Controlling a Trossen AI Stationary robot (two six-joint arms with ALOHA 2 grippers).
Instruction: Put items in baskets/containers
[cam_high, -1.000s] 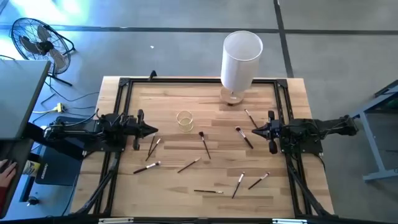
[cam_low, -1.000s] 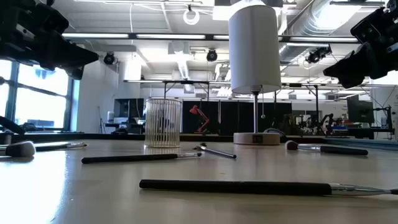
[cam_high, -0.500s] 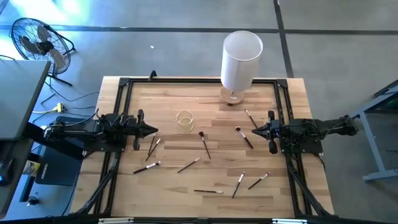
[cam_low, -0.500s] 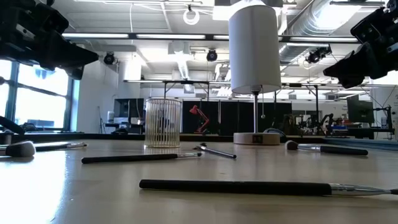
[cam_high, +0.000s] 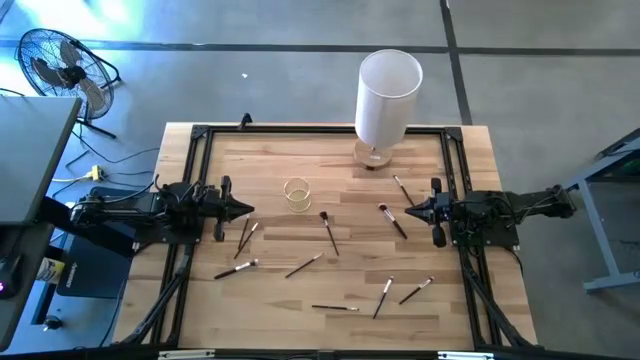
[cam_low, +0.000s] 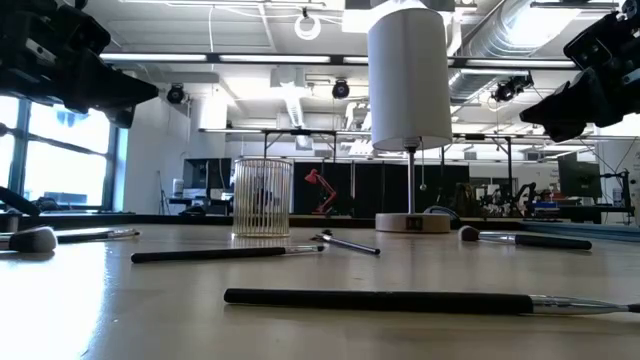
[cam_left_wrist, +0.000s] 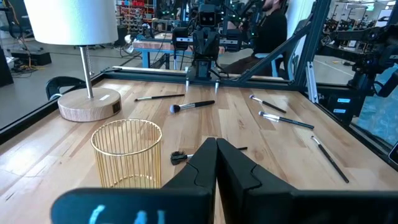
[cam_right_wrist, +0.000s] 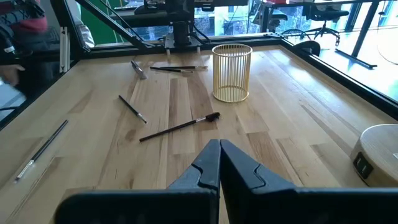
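- While both arms waited at the table's edges, the left gripper (cam_high: 243, 209) hung clenched, empty, well left of the cup (cam_high: 297, 193), which stood upright, nothing in it.
- Opposite, the right gripper (cam_high: 410, 211) was likewise pinched closed on nothing, well right of the cup.
- Makeup brushes (cam_high: 328, 232) lay scattered flat on the table (cam_high: 330, 160), all outside the cup, mostly nearer the front edge.
- Behind the cup, to its right, stood the white cylinder (cam_high: 386, 97).

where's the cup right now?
In the high view the cup stands upright on the table's middle, slightly toward the left arm's side, between the white lamp and the scattered brushes; nothing in it.
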